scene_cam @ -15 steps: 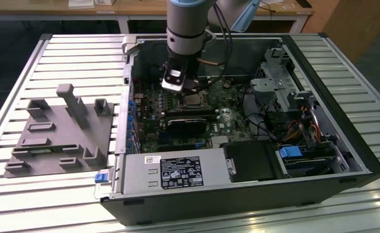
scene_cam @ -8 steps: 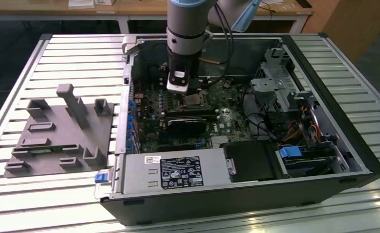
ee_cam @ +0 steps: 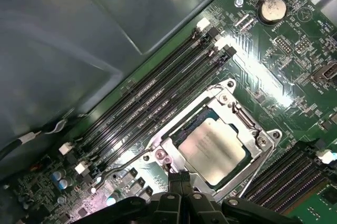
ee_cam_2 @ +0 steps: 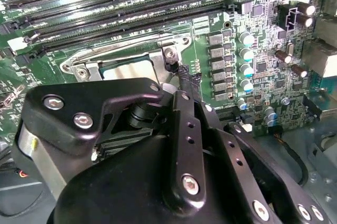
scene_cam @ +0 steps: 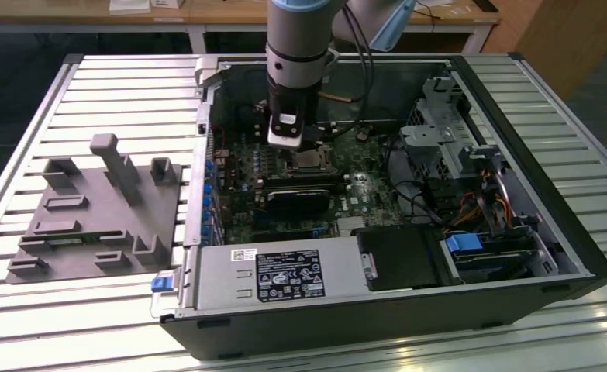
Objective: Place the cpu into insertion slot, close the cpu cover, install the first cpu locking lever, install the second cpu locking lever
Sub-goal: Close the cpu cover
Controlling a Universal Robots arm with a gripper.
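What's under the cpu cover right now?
Through the window of the cpu cover, the cpu shows, silver-grey top up. Whatever lies below the chip is covered by it.

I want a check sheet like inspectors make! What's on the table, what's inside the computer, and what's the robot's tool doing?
Surface: slatted metal table, carrying an open computer case.
Job's things: cpu lies flat in the insertion slot; cpu cover is down around it, with the chip showing through its window.
Clutter: grey holder block with posts, beside the case on the exterior view's left.
Grippers: tool shut, tips by a corner of the cover; I cannot tell whether they touch it.
Cables: orange and yellow wires inside the case, at the exterior view's right.
Surroundings: wooden desks behind the table.
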